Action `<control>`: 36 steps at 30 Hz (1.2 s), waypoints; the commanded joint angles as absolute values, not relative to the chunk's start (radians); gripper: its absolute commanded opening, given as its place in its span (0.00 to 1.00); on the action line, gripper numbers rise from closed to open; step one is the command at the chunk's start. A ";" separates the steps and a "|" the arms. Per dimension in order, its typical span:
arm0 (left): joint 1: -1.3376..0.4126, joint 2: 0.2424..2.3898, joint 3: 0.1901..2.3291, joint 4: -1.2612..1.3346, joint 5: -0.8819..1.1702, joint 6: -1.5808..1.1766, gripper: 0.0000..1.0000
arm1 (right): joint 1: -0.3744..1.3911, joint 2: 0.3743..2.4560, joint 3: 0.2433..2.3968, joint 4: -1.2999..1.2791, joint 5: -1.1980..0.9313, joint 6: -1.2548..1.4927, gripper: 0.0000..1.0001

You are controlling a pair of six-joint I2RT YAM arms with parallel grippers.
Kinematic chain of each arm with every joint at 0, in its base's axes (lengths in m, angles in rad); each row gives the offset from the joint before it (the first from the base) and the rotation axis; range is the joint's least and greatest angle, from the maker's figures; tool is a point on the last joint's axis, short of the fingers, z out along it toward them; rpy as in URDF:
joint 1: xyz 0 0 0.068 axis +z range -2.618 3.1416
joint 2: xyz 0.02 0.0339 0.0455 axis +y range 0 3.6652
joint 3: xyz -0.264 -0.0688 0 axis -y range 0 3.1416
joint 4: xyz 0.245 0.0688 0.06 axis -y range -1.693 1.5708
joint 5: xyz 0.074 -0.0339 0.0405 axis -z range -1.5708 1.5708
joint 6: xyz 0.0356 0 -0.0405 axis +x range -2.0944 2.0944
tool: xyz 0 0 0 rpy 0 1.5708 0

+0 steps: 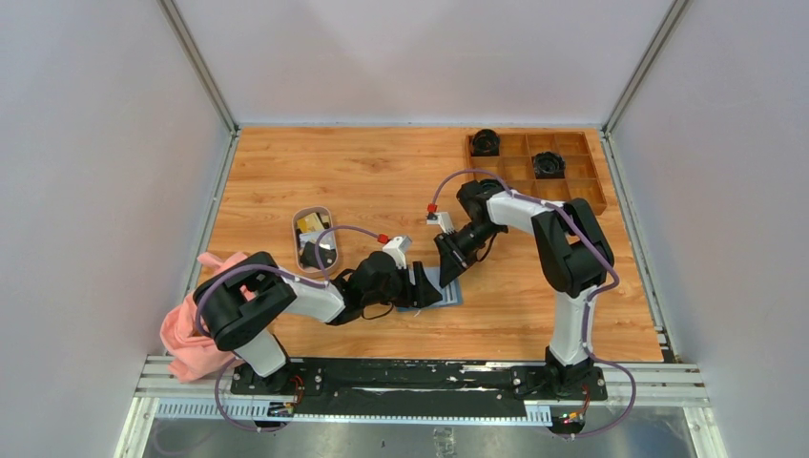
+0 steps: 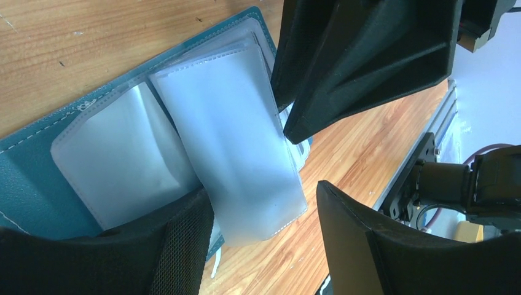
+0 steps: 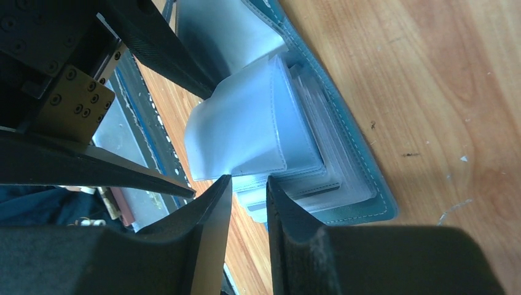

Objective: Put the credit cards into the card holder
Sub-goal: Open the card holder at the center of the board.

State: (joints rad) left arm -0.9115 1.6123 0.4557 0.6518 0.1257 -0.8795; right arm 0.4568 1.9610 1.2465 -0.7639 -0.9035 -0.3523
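The teal card holder lies open on the table in front of the arms, its clear pockets facing up. One clear sleeve stands lifted off the stack; it also shows in the right wrist view. My left gripper is open wide, its left finger resting on the wallet's near pockets. My right gripper has its jaws narrowly apart, tips at the lifted sleeve's edge, with nothing seen between them. A yellowish credit card lies in the oval dish.
A brown wooden compartment tray stands at the back right with two black round objects in it. A pink cloth lies at the left edge by the left arm's base. Grey walls enclose the table.
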 commanded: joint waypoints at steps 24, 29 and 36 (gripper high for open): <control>-0.902 1.785 0.480 0.491 0.064 -0.871 0.61 | 0.454 2.043 1.220 -0.625 -0.928 -0.215 0.31; -0.902 1.824 0.483 0.482 0.035 -0.884 0.48 | 0.454 2.040 1.219 -0.626 -0.924 -0.216 0.31; -0.902 1.855 0.480 0.469 0.011 -0.885 0.28 | 0.441 2.003 1.219 -0.627 -0.936 -0.232 0.31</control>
